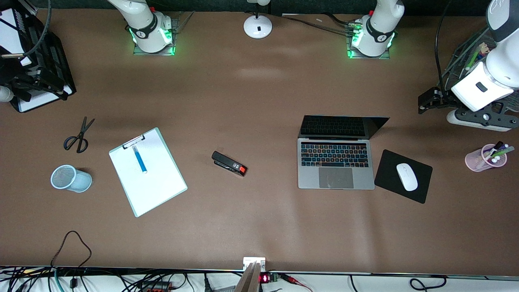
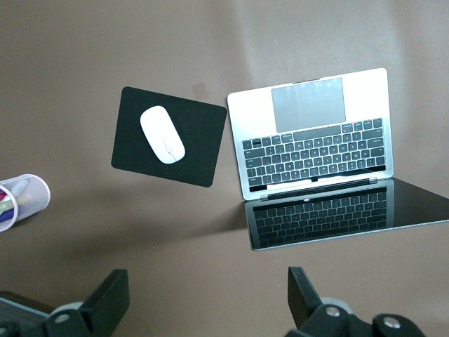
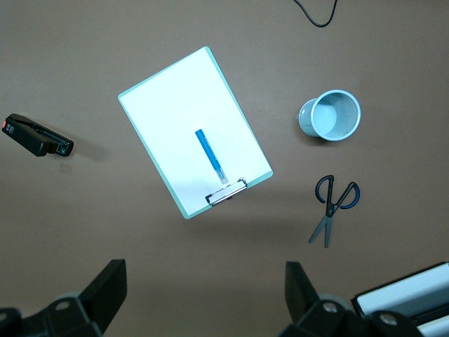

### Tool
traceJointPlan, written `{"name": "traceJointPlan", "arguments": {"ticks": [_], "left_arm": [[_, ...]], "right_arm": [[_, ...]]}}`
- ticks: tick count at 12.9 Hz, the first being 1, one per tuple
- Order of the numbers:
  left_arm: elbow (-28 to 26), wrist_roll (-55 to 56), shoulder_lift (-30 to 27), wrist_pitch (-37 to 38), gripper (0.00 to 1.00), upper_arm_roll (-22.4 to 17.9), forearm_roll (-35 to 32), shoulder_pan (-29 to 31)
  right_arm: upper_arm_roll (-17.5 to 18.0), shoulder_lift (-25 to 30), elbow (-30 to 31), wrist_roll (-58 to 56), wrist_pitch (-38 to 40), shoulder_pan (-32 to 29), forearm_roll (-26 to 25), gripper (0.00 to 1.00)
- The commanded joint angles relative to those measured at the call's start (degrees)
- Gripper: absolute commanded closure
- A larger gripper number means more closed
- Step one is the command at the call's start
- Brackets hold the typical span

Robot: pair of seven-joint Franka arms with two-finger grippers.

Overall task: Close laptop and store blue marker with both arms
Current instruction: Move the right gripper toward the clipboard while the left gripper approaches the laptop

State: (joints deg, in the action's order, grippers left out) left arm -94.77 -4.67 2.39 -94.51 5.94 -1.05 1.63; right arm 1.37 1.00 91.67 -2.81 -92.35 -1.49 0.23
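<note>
Overhead, both claws hung open and empty: left claw at the table end with the open laptop, right claw at the end with the blue marker on a clipboard.

**Items partly out of view**

- Pink pen cup: cut by the left wrist view's edge; its pens cannot be told apart there.
- Laptop: screen corner cut off in the left wrist view.
- Black tray: only a corner shows.
- Right gripper: at the front view's edge, largely cropped.
</note>
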Motion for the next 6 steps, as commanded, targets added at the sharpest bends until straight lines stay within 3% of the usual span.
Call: {"name": "traceJointPlan", "arguments": {"ticks": [1, 6], "left_arm": [[1.8, -0.1, 0.6, 1.3, 0.00, 0.7, -0.7, 0.7], [1.8, -0.1, 0.6, 1.3, 0.00, 0.7, -0.7, 0.7]], "right_arm": [[0.3, 0.8, 1.0, 0.9, 0.5, -0.4, 1.2, 0.00], [0.4, -1.0, 0.7, 0.3, 1.1, -0.4, 1.2, 0.00]]}}
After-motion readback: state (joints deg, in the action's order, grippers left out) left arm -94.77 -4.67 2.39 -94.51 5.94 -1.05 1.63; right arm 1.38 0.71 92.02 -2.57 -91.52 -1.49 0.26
